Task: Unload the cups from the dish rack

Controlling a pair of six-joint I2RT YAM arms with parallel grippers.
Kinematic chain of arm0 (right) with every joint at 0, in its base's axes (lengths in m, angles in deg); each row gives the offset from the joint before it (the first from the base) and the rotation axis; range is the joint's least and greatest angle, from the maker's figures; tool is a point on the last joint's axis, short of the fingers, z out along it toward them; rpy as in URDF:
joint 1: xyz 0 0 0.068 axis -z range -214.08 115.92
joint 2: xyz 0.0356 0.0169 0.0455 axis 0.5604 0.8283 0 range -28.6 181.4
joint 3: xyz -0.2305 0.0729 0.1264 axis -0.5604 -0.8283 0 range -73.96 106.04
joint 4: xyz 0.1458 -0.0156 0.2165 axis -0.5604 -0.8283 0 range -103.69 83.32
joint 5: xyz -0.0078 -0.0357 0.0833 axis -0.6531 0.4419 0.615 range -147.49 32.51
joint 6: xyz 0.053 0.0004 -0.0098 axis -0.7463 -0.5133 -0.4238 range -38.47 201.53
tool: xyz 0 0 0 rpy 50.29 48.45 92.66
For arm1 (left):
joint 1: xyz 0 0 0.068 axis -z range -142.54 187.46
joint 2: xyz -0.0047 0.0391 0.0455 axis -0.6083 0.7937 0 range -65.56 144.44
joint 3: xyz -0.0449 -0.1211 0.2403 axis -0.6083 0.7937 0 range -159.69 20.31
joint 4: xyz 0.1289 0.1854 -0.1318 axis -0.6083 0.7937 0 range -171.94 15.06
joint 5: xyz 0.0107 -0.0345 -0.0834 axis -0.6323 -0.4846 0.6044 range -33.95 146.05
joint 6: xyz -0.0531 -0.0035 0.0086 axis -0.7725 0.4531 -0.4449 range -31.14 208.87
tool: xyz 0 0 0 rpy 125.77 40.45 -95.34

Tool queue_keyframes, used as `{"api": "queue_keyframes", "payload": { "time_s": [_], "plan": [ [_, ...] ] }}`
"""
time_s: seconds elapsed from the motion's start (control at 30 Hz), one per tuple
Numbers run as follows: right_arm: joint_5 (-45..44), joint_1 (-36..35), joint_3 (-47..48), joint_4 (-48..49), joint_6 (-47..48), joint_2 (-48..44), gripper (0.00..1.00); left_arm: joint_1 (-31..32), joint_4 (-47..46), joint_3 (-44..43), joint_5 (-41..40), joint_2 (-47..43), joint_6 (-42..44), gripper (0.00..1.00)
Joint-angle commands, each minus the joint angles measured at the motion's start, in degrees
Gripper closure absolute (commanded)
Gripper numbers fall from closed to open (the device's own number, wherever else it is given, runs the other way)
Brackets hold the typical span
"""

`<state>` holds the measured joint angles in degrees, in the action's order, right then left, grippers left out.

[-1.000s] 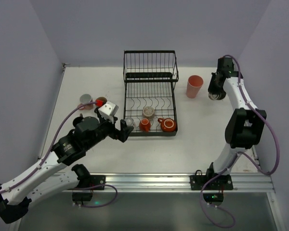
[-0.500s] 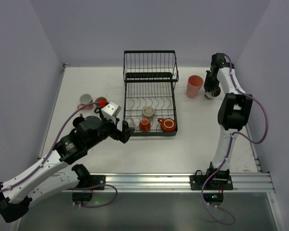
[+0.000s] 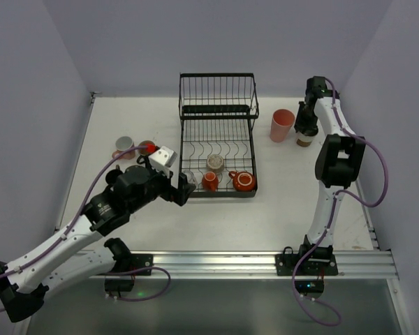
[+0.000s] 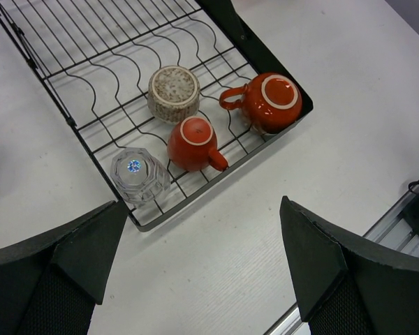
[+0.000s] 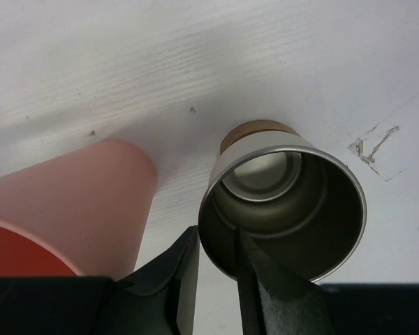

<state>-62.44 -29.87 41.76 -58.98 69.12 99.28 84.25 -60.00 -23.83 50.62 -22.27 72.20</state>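
Right tool point(image 5: 215, 236) nearer tumbler point(image 5: 77, 202), grip unclear

On my right wrist feed the steel cup point(image 5: 283, 202) reads as brushed metal with a dull satin sheen inside. The pink tumbler point(image 5: 63, 202) looks like matt plastic. The table point(image 5: 195, 56) is white with a fine wood grain. The dish rack point(image 4: 227, 15) is black coated wire. The small orange-red mug point(image 4: 192, 143) and large orange-red mug point(image 4: 269, 101) are glossy glaze. The beige cup point(image 4: 173, 92) is speckled and rough, the glass point(image 4: 140, 174) clear and faceted.

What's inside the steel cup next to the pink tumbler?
Nothing: the steel cup shows only its bare shiny wall and bottom. One finger of the right gripper sits inside the rim and covers a strip of the near wall.
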Motion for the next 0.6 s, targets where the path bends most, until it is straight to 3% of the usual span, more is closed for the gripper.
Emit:
{"api": "queue_keyframes", "payload": {
  "time_s": [0.0, 0.13, 0.2, 0.4, 0.57],
  "plan": [
    [1.44, 0.36, 1.0, -1.5, 1.95, -5.34, 0.7, -0.64, -0.66, 0.37, 1.39, 0.65, 1.9, 0.0],
    [1.61, 0.45, -6.0, 2.8, -0.59, -13.4, 0.64, -0.73, -1.01, 0.19, 2.09, 1.89, 1.64, 0.0],
    [2.22, 0.45, -10.58, 7.98, -1.83, -18.34, 0.54, -0.64, -1.63, -0.16, 3.23, 3.11, 1.29, 0.0],
    [9.33, 0.1, -41.11, 28.53, -10.25, -42.68, 0.33, -0.47, -4.61, -2.61, 9.03, 8.73, -2.48, 0.0],
    [18.12, -1.83, -62.35, 46.9, -17.2, -63.13, 0.31, 4.44, -11.38, -6.99, 10.19, 18.99, -5.13, 0.0]
  ]
}}
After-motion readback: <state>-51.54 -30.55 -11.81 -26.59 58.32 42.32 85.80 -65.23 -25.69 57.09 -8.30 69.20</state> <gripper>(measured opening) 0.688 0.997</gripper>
